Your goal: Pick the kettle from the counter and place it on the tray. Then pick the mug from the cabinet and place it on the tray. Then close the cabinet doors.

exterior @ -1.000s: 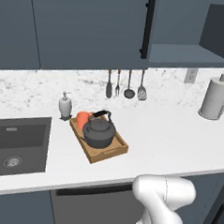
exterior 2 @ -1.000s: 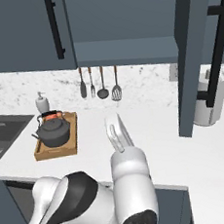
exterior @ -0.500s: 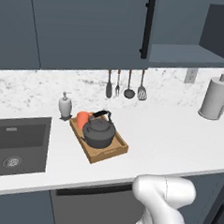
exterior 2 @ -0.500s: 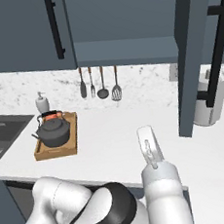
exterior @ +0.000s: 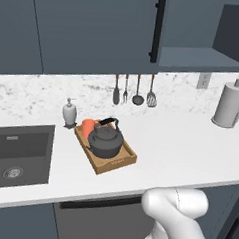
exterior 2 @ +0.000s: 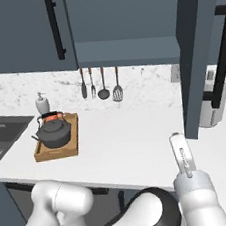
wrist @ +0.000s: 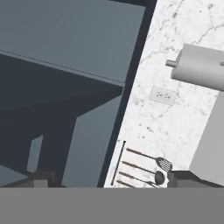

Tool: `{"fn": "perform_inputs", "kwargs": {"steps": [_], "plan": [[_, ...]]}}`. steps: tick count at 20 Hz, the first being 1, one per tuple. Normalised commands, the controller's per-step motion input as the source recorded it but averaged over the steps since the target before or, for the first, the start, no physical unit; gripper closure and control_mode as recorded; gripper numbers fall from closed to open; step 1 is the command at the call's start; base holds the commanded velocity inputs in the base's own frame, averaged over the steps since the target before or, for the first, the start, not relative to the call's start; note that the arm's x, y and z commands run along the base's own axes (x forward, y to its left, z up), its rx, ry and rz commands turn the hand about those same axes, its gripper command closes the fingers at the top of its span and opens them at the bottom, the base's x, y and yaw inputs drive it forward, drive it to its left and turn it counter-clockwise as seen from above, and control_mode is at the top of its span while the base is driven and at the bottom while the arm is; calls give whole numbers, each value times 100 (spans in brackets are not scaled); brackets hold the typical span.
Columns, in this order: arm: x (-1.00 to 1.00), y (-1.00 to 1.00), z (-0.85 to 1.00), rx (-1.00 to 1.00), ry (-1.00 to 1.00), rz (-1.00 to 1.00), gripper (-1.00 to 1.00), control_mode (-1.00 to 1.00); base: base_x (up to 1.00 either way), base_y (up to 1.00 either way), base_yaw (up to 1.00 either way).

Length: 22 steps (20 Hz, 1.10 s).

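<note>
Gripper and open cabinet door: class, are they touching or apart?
Cannot tell. In the right base view the gripper overlaps the door's lower edge without showing contact or a gap.

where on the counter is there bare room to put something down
The widest bare stretch of counter lies between the tray and the paper-towel roll, below the hanging utensils. A narrower strip runs along the front edge. It is crowded around the soap dispenser, tray and sink.
</note>
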Motion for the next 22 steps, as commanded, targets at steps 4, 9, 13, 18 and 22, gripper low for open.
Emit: {"fn": "perform_inputs", "kwargs": {"steps": [4,9,13,18,22], "plan": [[0,-35,-27,0,0,3,-100,-100,0,0,0],[0,-31,-12,0,0,2,-100,-100,0,0,0],[0,-33,-7,0,0,2,-100,-100,0,0,0],[3,-43,16,0,0,1,-100,-100,0,0,0],[7,-44,42,0,0,2,-100,-100,0,0,0]]}}
